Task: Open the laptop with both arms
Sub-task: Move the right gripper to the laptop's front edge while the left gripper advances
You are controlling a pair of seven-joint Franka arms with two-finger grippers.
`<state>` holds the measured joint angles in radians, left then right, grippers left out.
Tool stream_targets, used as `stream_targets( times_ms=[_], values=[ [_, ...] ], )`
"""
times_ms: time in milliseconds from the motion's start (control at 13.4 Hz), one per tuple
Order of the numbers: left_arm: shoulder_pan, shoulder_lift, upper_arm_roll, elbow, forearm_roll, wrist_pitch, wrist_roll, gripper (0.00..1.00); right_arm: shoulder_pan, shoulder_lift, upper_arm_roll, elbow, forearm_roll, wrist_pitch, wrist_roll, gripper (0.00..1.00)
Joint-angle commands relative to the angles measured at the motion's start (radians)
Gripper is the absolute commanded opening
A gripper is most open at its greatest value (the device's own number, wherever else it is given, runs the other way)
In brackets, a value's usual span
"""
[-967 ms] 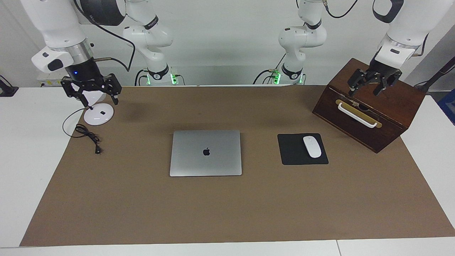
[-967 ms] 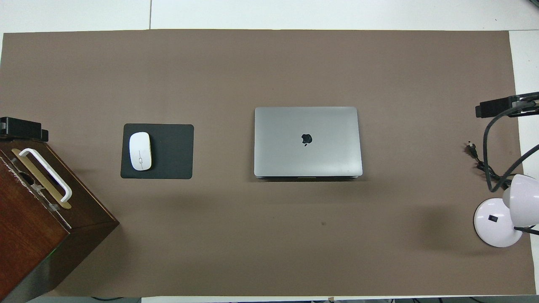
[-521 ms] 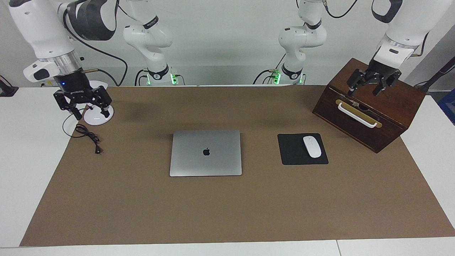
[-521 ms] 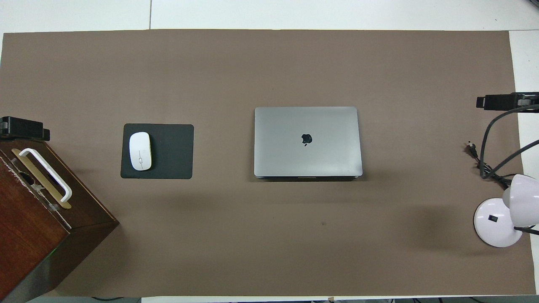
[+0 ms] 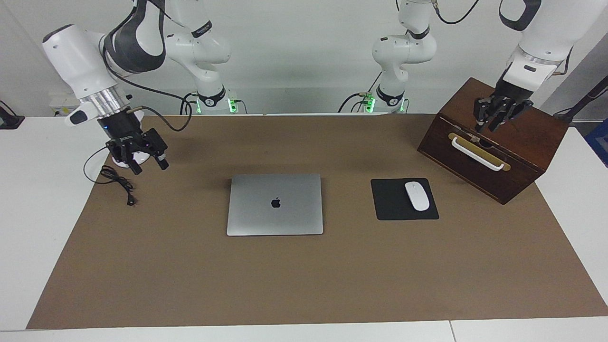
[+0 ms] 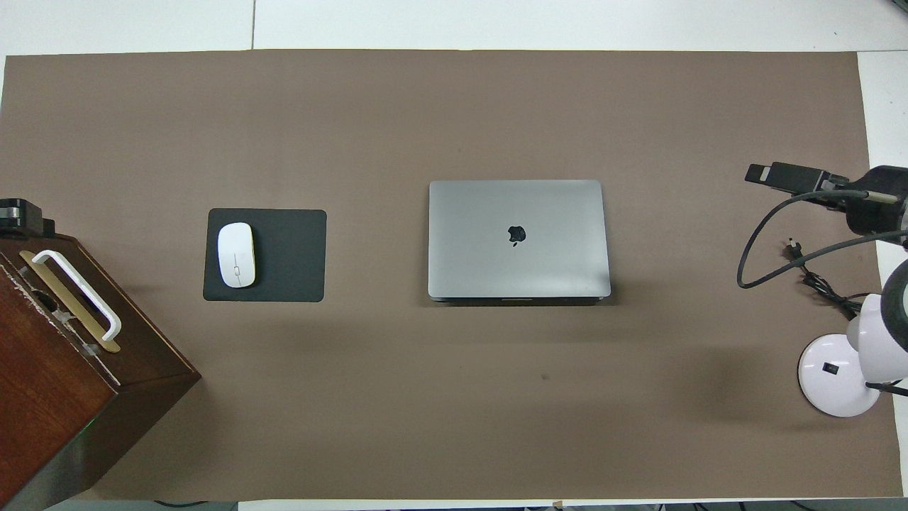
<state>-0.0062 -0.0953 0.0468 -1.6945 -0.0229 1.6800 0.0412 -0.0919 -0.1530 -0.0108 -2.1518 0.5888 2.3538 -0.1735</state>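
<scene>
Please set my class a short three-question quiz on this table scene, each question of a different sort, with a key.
1. True or false: the laptop lies with its lid shut.
2. What lies on the mouse pad? A: a white mouse. B: a black cable. C: a pen.
3. Fill the gap: the wooden box stands at the ___ arm's end of the table.

Key: 1 true; 2 A; 3 left.

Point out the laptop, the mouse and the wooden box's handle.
laptop [image 5: 274, 204]: facing view, middle of closed lid.
mouse [image 5: 416, 195]: facing view, top shell.
handle [image 5: 476, 154]: facing view, middle of white bar.
</scene>
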Motion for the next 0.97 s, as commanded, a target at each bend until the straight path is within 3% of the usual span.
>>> stream_targets(
  times_ms=[0, 223, 521, 670, 893],
  values=[
    [0.009, -0.004, -0.002, -0.019, 0.014, 0.069, 0.008, 0.00, 0.059, -0.078, 0.006, -0.152, 0.179, 0.115, -0.012, 1.00],
    [-0.009, -0.018, -0.010, -0.074, 0.011, 0.119, 0.019, 0.00, 0.245, -0.114, 0.008, -0.290, 0.437, 0.339, 0.035, 1.00],
    [-0.109, -0.093, -0.013, -0.245, -0.044, 0.283, 0.040, 0.00, 0.513, -0.059, 0.008, -0.312, 0.765, 0.617, 0.108, 1.00],
    [-0.152, -0.154, -0.013, -0.385, -0.089, 0.412, 0.055, 0.00, 0.602, -0.013, 0.008, -0.309, 0.893, 0.715, 0.095, 1.00],
    [-0.245, -0.253, -0.013, -0.595, -0.098, 0.623, 0.055, 0.00, 0.671, 0.038, 0.008, -0.309, 1.020, 0.760, 0.095, 1.00]
  ],
)
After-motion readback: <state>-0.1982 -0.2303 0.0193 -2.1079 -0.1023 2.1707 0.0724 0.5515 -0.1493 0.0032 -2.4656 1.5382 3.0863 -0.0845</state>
